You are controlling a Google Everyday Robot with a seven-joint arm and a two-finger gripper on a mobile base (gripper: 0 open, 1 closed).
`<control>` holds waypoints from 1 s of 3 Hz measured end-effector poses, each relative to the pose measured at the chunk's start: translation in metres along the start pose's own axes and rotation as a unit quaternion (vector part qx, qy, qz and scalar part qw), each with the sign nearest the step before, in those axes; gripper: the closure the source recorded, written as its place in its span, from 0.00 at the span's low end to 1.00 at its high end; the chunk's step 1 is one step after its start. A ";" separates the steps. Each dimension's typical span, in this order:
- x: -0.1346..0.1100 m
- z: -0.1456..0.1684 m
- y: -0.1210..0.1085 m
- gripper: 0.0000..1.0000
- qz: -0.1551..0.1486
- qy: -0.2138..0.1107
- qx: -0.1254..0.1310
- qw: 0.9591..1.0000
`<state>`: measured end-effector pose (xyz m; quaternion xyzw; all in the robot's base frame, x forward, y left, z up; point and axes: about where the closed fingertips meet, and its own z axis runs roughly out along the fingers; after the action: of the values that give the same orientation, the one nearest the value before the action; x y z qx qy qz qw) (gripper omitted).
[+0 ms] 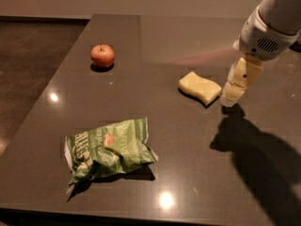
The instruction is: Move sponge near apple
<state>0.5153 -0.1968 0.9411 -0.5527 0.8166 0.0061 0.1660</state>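
Observation:
The pale yellow sponge (199,87) with wavy edges lies flat on the dark table (188,36), right of the middle. The small red apple (102,55) stands at the far left of the table, well apart from the sponge. My gripper (231,97) hangs from the white arm at the right, its cream fingers pointing down just to the right of the sponge, close to its right end. It holds nothing.
A crumpled green snack bag (108,149) lies near the table's front left. The table's left edge borders a dark brown floor (28,69). The arm's shadow falls on the table at the front right.

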 end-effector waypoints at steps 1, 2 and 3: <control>-0.007 0.023 -0.017 0.00 0.013 -0.010 -0.001 1.000; -0.010 0.045 -0.032 0.00 0.020 -0.013 -0.002 1.000; -0.010 0.068 -0.042 0.00 0.026 -0.012 -0.009 1.000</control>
<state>0.5749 -0.1908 0.8870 -0.5327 0.8286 0.0247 0.1703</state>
